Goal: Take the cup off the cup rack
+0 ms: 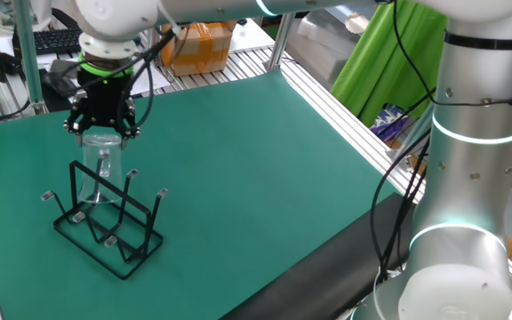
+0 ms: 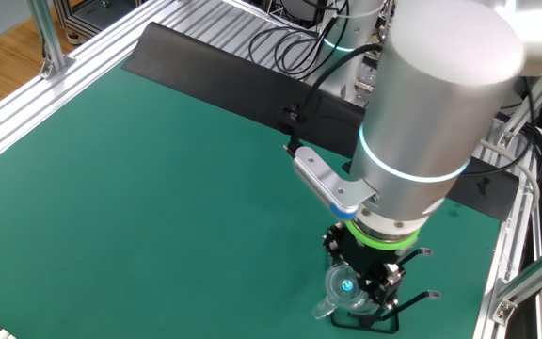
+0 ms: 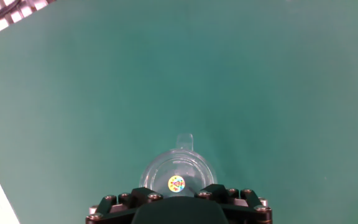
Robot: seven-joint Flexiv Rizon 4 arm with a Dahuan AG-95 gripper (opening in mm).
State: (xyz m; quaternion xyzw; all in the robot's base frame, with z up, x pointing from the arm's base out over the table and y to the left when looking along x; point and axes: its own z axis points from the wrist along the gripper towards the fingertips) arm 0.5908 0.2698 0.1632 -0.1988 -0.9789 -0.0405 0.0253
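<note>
The clear cup (image 1: 102, 158) hangs upside down over the back prongs of the black wire cup rack (image 1: 114, 238). My gripper (image 1: 102, 133) comes straight down from above and is shut on the cup's upturned base. In the hand view the cup's round base (image 3: 176, 168), with a small coloured sticker, sits between my fingertips (image 3: 215, 190), and the rack is hidden below it. In the other fixed view the cup (image 2: 339, 294) shows under the gripper (image 2: 360, 282), and a rack prong (image 2: 426, 298) sticks out to the right. Whether the cup still touches a prong I cannot tell.
The rack stands on a green mat (image 1: 265, 178). A cardboard box (image 1: 198, 44) and a keyboard (image 1: 56, 40) lie beyond the far edge. Aluminium rails (image 1: 345, 116) border the mat. My arm's silver column (image 1: 469, 178) stands at the right, with a black strip (image 2: 215, 75) near it.
</note>
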